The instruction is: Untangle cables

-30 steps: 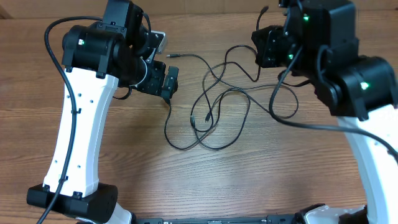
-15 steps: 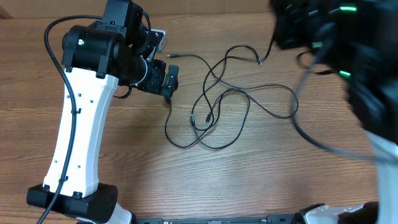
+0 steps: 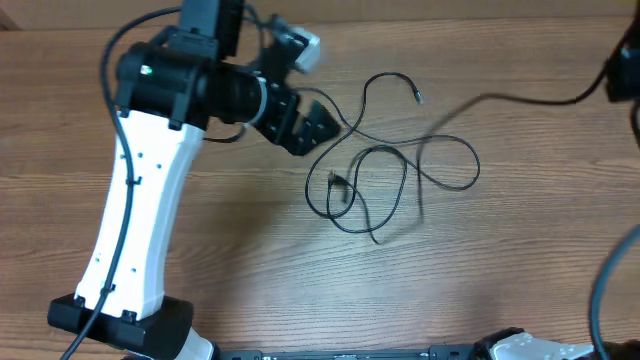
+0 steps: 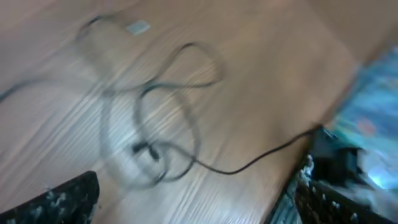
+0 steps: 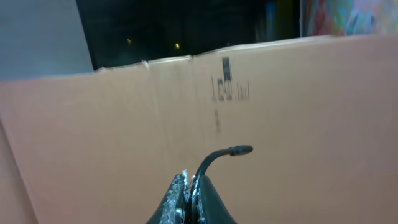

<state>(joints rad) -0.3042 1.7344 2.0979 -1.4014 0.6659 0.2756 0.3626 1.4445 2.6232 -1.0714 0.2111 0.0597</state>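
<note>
Thin black cables (image 3: pixel 404 170) lie in loose overlapping loops at the middle of the wooden table, with one small plug (image 3: pixel 417 97) at the far end. One strand (image 3: pixel 530 98) runs raised and blurred toward the upper right. My right gripper (image 5: pixel 189 186) is shut on a cable whose plug end (image 5: pixel 239 150) curls up past the fingertips; in the overhead view only its edge shows at the far right. My left gripper (image 3: pixel 312 122) hovers open just left of the loops. Blurred cables (image 4: pixel 155 124) lie ahead of my left gripper (image 4: pixel 199 180) in its wrist view, with nothing between its fingers.
A brown cardboard wall (image 5: pixel 280 93) fills the right wrist view. The left arm's white link (image 3: pixel 130 250) stretches from the front left to the back. The table's edge (image 4: pixel 348 81) shows at the right of the left wrist view.
The right arm has swung up and out to the right with a cable, pulling one strand out while the other loops stay about in place. The left gripper has moved right, toward the loops.
</note>
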